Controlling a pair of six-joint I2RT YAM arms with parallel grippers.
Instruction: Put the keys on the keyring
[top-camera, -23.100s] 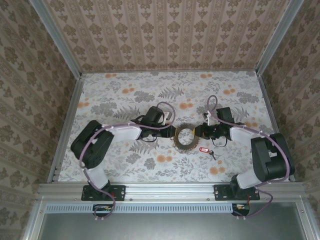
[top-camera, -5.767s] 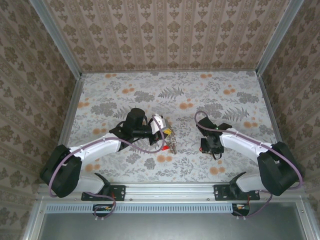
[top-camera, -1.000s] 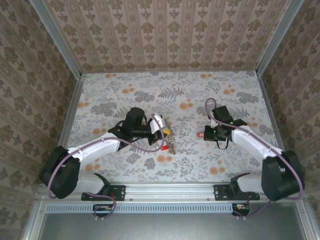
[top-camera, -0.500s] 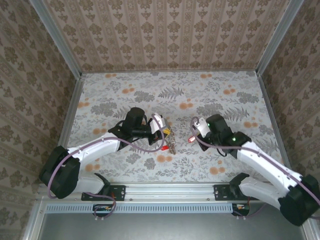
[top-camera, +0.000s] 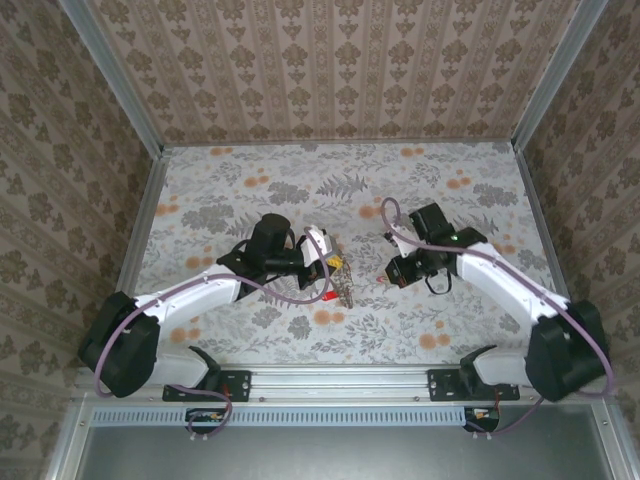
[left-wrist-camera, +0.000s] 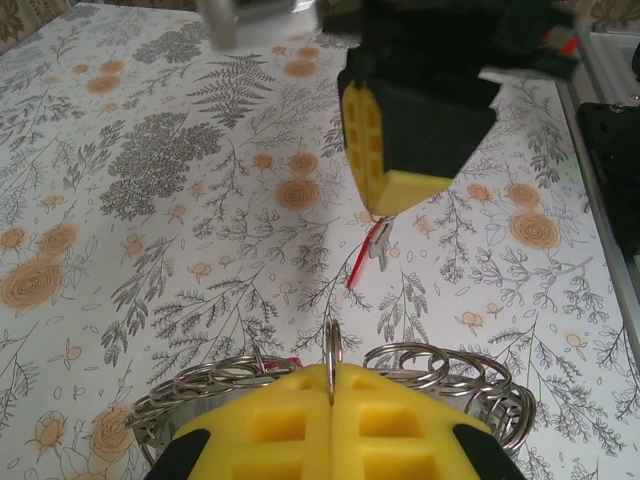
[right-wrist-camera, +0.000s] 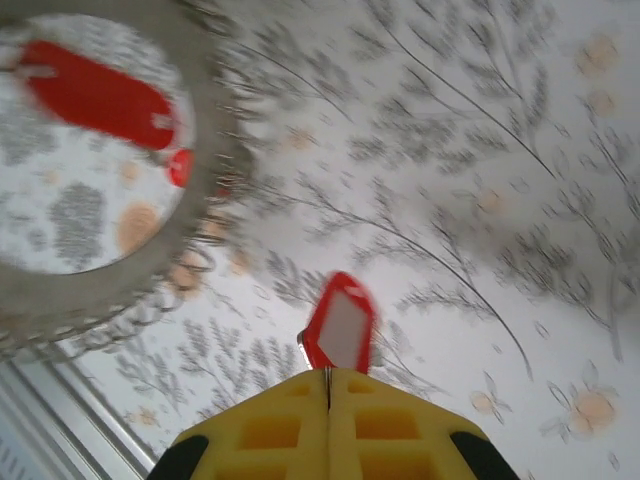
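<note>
The keyring (top-camera: 346, 289), a grey metal ring fringed with small split rings (left-wrist-camera: 440, 362), stands on edge just above the table. My left gripper (left-wrist-camera: 330, 368) is shut on one of its upright rings. A red tag (top-camera: 328, 296) shows beside it. My right gripper (right-wrist-camera: 328, 375) is shut on a key with a red tag (right-wrist-camera: 341, 326), held above the table. In the left wrist view that key (left-wrist-camera: 378, 243) hangs under the right gripper's yellow pads (left-wrist-camera: 378, 140), a short way beyond the keyring. In the right wrist view the keyring (right-wrist-camera: 205, 225) is blurred at upper left, with another red tag (right-wrist-camera: 95, 95) seen through it.
The flowered table (top-camera: 250, 180) is walled by patterned panels at the back and sides. An aluminium rail (top-camera: 340, 380) runs along the near edge. In the top view the left gripper (top-camera: 334, 268) and right gripper (top-camera: 396, 272) face each other near the table's middle.
The right arm has swung and turned its wrist, keeping the red-tagged key just right of the keyring. The left arm has risen, lifting the keyring with it.
</note>
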